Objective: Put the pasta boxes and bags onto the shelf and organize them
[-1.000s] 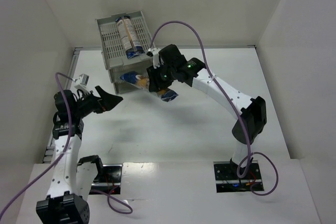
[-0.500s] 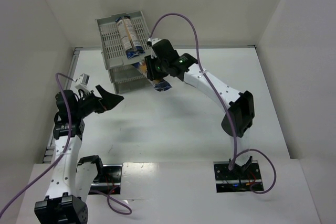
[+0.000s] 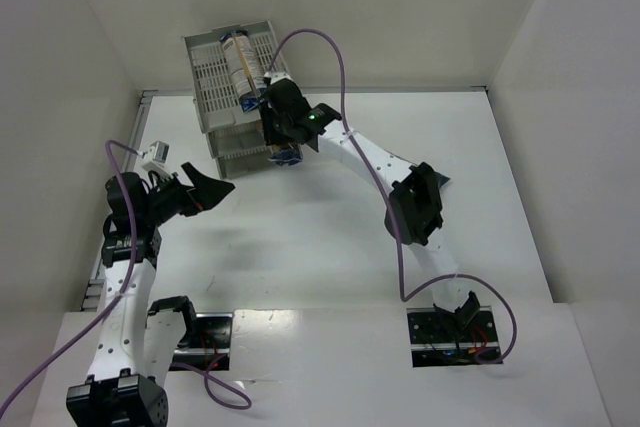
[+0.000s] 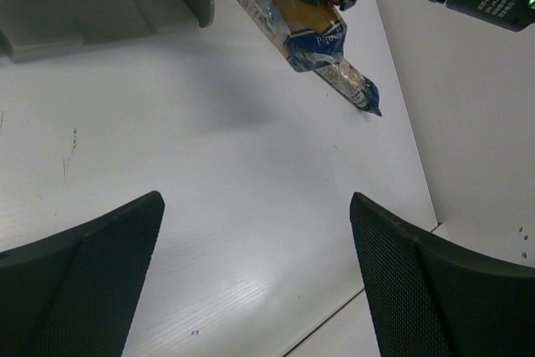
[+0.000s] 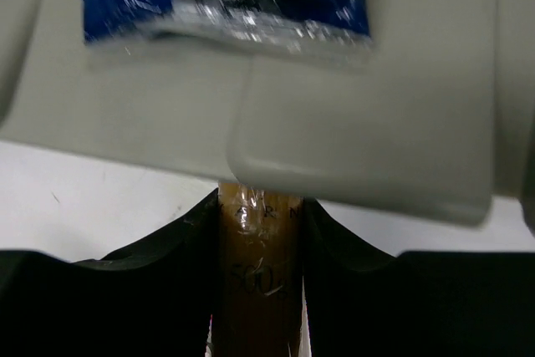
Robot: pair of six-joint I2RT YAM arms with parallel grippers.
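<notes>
The right gripper (image 3: pixel 275 135) pinches a pasta packet (image 4: pixel 311 29) at the front of the shelf (image 3: pixel 205 75), the packet's far end under a grey tray rim (image 5: pixel 359 148). A second packet (image 3: pixel 243 65) lies in the top tray, its blue end just inside the front edge. The left gripper (image 4: pixel 255 206) hangs spread above the bench (image 3: pixel 300 237), well apart.

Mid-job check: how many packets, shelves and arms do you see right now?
Packets: 3, top packet, held packet between right fingers, packet on the bench at the right
Shelf: 1
Arms: 2, left arm, right arm
Total: 6
</notes>
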